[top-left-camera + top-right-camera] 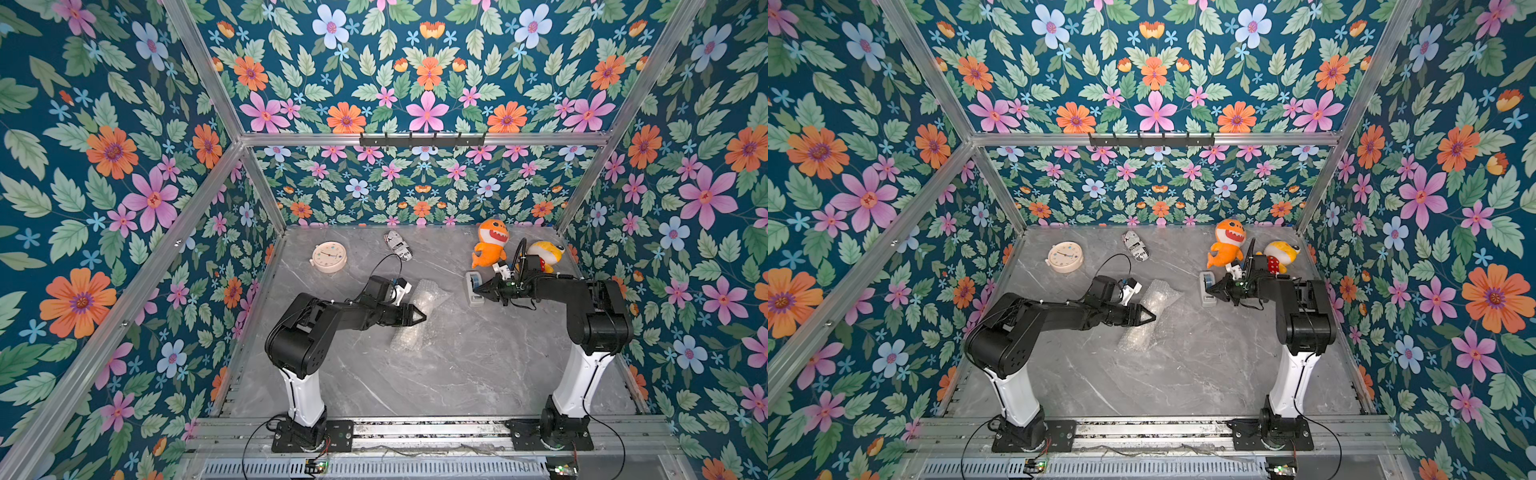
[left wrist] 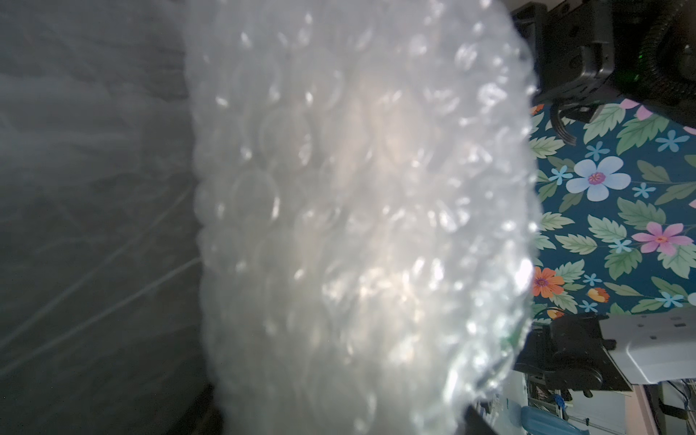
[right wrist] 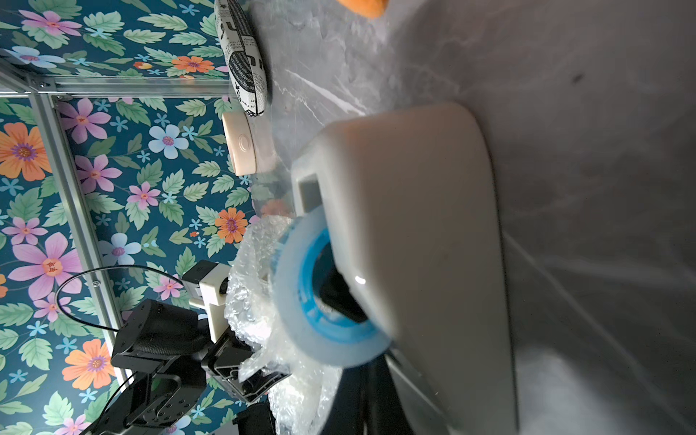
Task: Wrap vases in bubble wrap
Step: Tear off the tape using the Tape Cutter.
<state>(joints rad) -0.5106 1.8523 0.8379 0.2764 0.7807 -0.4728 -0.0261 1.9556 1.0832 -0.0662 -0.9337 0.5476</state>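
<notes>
Two black-and-white robot arms stand at the near edge of a grey marble tabletop [image 1: 457, 374]. The left arm bends sharply at the elbow and stretches its forearm level toward the tabletop's centre. The left gripper [image 1: 420, 318] has its fingers parted, and the tip lies over the bubble wrap [image 1: 430, 297]. The wrapped bundle is caught between the fingers.

The right arm rises from its base, folds at the elbow and reaches inward. The right gripper [image 1: 478, 291] has its fingers pressed together, its tip at a tape dispenser [image 1: 471, 279].

There is one bundle of bubble wrap, rolled and crinkled, lying at the centre of the tabletop. The vase [image 2: 380, 143] shows only as a faint cream glow through the wrap in the left wrist view.

There is one tape dispenser, just right of the bundle. It holds one roll with a blue core [image 3: 312, 301]. Two plush toys sit at the far right corner, one orange [image 1: 490, 245] and one yellow [image 1: 546, 251]. One round cream clock [image 1: 329, 257] lies toward the far left corner. One newsprint-patterned pouch [image 1: 399, 245] lies near the middle of the far edge
</notes>
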